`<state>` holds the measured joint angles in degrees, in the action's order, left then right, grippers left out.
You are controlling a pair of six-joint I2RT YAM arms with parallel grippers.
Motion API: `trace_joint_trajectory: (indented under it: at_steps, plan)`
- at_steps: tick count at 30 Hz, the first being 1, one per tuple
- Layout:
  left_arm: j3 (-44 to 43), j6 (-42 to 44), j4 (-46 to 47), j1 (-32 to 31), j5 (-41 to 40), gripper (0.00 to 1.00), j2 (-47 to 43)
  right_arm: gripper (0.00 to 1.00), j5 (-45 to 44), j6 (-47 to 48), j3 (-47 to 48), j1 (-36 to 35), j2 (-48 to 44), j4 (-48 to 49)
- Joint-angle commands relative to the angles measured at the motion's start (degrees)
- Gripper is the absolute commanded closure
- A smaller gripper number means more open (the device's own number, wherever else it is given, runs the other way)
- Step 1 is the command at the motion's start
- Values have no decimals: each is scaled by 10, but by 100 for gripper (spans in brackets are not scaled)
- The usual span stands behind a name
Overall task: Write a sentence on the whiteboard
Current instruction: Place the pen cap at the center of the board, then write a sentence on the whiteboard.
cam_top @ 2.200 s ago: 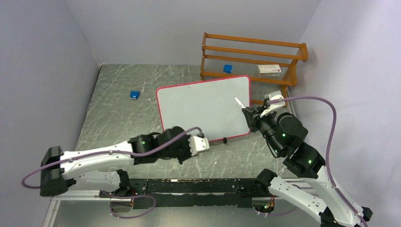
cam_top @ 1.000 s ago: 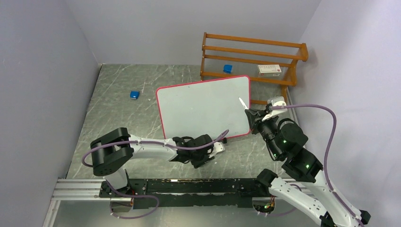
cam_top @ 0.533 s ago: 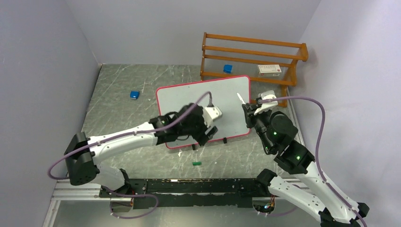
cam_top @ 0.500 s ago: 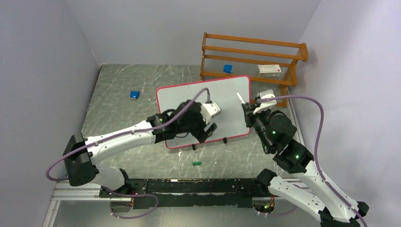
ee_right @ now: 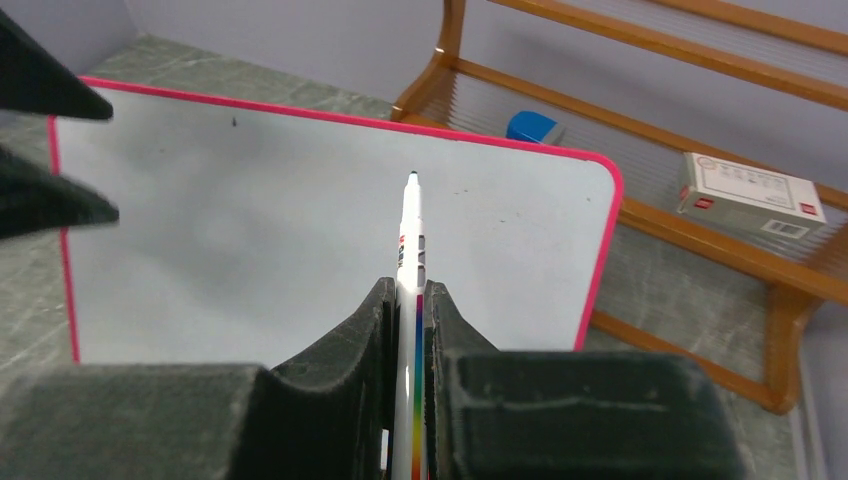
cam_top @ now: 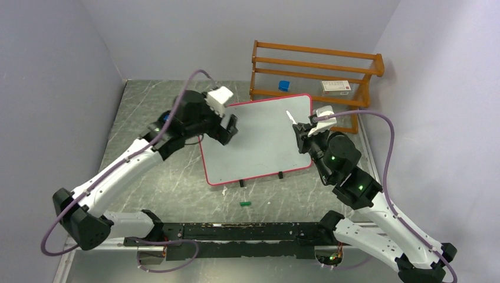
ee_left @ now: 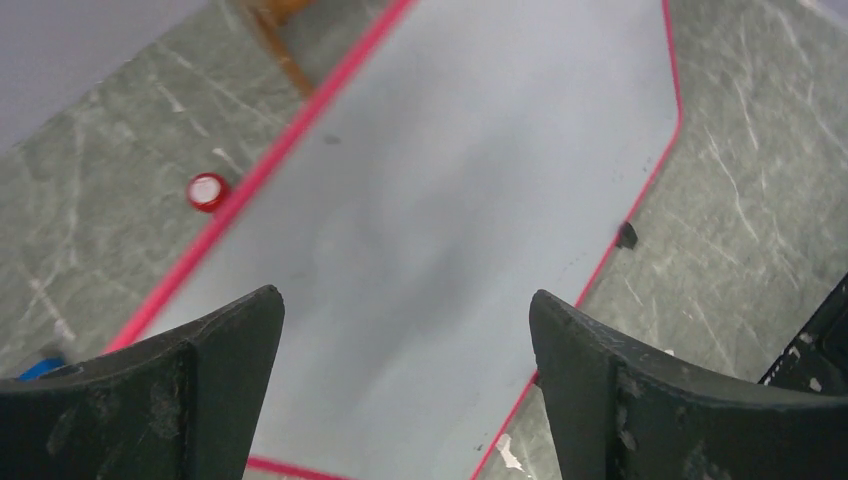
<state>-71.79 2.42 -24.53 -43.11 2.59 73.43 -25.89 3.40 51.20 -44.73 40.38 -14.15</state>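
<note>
The whiteboard [cam_top: 259,144] lies flat mid-table, white with a pink-red rim. Its face is bare; the sentence does not show in any view. My right gripper [cam_top: 301,130] hovers over the board's right edge, shut on a white marker [ee_right: 410,230] with a rainbow stripe. The marker's dark tip [cam_top: 288,113] points toward the far right part of the board. My left gripper [cam_top: 227,128] hangs over the board's far left corner. It is open, with wide-apart fingers [ee_left: 215,350] framing only the board surface [ee_left: 430,200].
A small green cap [cam_top: 245,204] lies on the table in front of the board. A red cap [ee_left: 207,190] sits beside the board's edge. The wooden rack [cam_top: 315,71] at the back right holds a blue block [cam_top: 284,85] and a white box [cam_top: 336,87].
My left arm has swung from the board's near edge up to its far left corner, and its gripper has opened. The green cap now lies on the table. The right gripper shifted slightly far-left with the marker.
</note>
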Motion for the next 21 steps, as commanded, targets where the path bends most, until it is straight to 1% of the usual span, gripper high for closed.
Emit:
trace_joint_trajectory:
  at_steps: [1,2,4,7,9,11,13,16,17,19,21]
  plan:
    - [-31,-21,-16,91,75,5,-48,100,43,-17,3,2,7,34]
    - [-29,-42,-15,111,90,5,-57,100,50,-18,8,2,11,30]
    - [-19,-55,-9,160,124,5,-75,100,66,-20,15,1,18,23]
    - [9,-77,15,245,202,5,-102,100,87,-27,17,2,17,24]
    - [37,-93,40,311,270,6,-111,100,97,-30,14,1,14,25]
    - [64,-111,71,371,356,7,-109,100,107,-30,10,2,12,25]
    - [91,-136,113,414,418,9,-100,100,117,-29,9,2,12,26]
    - [128,-188,201,444,497,13,-74,100,127,-26,8,2,15,27]
    - [135,-203,224,445,521,15,-60,100,131,-26,9,2,16,26]
    - [138,-211,256,445,560,21,-27,100,137,-26,10,1,19,26]
    - [129,-201,255,446,585,26,4,100,145,-26,10,2,20,27]
